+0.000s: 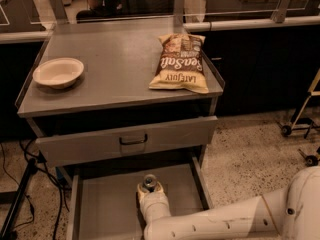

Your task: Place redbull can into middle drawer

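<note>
Grey middle drawer (105, 209) open; my gripper (150, 189) down inside it, around upright redbull can (149, 182). Whether clamped or loose, I cannot tell.

The jaws sit low in the middle of the view, and beyond them stands a grey metal bench (115, 79), backed by a pale rail (250, 24) on posts and dark counter fronts (260, 69). To the right of the jaws spreads speckled stone floor (245, 149) with a wheeled frame (300, 124) at its far side; to their left black cables (59, 199) trail down. The light is dim and warm.
</note>
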Motion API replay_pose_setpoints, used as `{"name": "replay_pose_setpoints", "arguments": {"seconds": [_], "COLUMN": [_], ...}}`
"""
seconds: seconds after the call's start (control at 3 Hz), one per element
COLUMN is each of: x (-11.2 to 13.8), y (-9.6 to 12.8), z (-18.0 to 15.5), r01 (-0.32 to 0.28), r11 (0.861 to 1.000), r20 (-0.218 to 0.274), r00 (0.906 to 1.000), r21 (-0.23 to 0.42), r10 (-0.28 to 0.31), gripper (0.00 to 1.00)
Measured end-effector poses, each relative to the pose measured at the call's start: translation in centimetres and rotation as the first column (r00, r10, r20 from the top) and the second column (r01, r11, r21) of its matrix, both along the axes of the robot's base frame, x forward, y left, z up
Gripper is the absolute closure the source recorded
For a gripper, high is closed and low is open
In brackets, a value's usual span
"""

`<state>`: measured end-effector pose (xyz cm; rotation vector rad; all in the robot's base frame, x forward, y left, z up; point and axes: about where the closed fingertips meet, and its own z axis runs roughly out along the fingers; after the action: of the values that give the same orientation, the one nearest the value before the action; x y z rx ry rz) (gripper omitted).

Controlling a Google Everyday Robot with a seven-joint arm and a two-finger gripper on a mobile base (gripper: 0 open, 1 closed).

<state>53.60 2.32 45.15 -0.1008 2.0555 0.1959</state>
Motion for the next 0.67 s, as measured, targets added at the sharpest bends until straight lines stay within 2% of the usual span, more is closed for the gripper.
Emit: {"name": "replay_pose_setpoints", "arguments": {"seconds": [0.33, 0.67], "x": [3.1, 2.5], "y": [0.0, -0.1], "z": [-0.6, -3.1], "r01": [-0.001, 0.023], "r11": [1.000, 1.000], "r20": [0.035, 0.014], "r00": [0.9994, 0.9996], "r21": [-0.013, 0.002], "r10": [0.001, -0.023], "gripper": [1.00, 1.00]}}
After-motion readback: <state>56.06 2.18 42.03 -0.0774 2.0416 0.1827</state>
